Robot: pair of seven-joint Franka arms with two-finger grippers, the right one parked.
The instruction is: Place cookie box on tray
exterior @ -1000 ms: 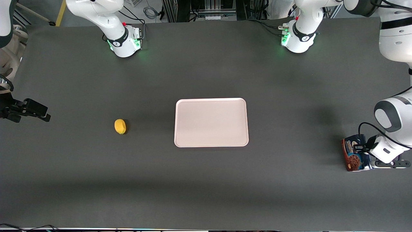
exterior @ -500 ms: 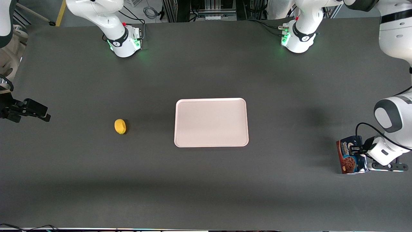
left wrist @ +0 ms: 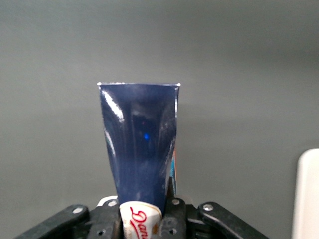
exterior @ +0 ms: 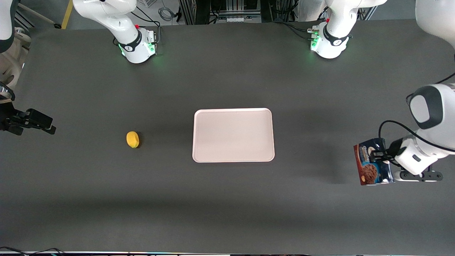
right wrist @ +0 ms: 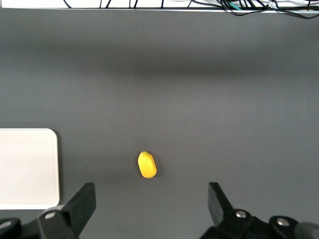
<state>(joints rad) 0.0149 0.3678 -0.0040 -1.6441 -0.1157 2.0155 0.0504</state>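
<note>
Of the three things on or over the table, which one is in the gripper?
The navy cookie box, clamped in the left gripper toward the working arm's end. The tray and yellow lump lie untouched.

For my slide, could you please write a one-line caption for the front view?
Left arm's hand, shut on the cookie box, carries it above the table toward the empty tray.

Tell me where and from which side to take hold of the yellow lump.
Grip the small rounded yellow lump across its narrower width, coming straight down from above; it lies low on the dark table. The claw currently holds the navy-blue cookie box.
</note>
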